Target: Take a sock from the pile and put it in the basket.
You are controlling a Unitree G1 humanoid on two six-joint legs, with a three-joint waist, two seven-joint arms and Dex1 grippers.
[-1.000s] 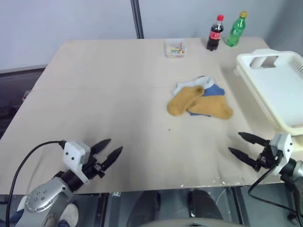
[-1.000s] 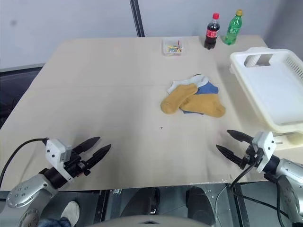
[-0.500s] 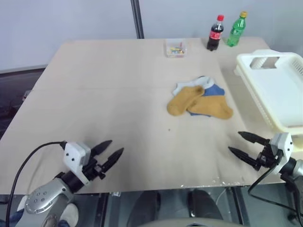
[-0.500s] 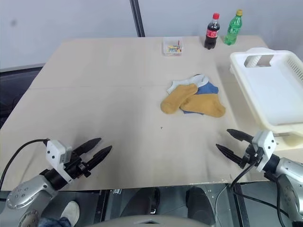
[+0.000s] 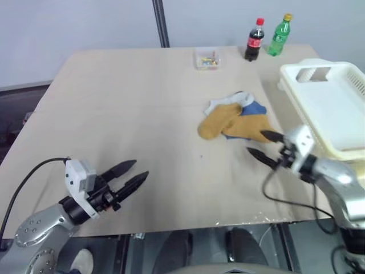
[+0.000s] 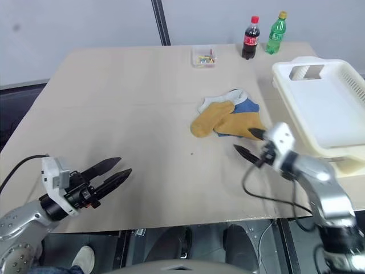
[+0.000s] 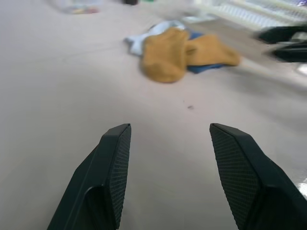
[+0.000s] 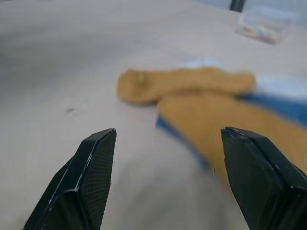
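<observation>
Starting at my right gripper [image 5: 263, 146]: its fingers are spread wide with nothing between them, pointing forward and toward my left, one tip just short of the near edge of the pile [image 5: 236, 121]. The pile sits mid-table, ahead of that gripper and slightly to its left. The nearest sock [image 5: 250, 128], mustard-yellow, lies with its long axis roughly across the gripper's line, toe end closest to the tips. The left gripper [image 5: 132, 172], also spread and empty, hangs well apart at the table's near left, so I judge the right arm the one to pick. The basket [image 5: 302, 74] is just right of the pile, beside that same arm.
</observation>
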